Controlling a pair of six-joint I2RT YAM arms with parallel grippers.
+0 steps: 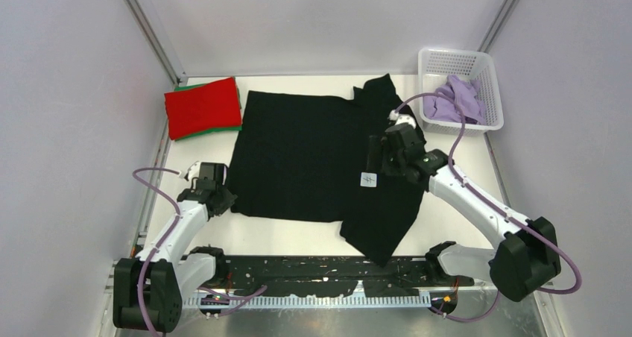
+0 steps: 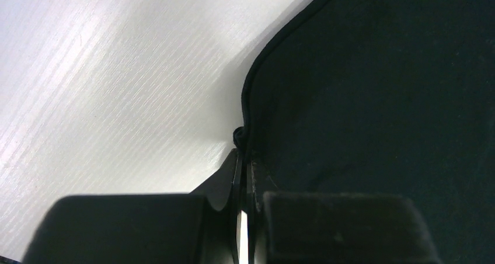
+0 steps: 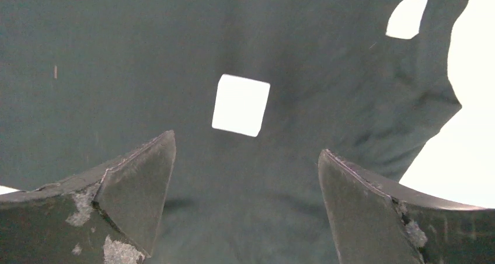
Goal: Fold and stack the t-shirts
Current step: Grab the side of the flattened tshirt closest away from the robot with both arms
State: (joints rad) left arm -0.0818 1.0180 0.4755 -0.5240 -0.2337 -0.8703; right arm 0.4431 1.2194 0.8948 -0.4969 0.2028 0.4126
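The large black t-shirt lies spread flat mid-table, its sleeves at the right, with a small white tag. My left gripper is at the shirt's near left corner. In the left wrist view it is shut on the shirt's hem. My right gripper hovers open over the shirt's right part. In the right wrist view its fingers stand wide apart above the black cloth, just short of the tag. A folded red t-shirt lies on a green one at the back left.
A white basket at the back right holds the crumpled lavender t-shirt. Grey walls close in on both sides. A black perforated rail runs along the near edge between the arm bases.
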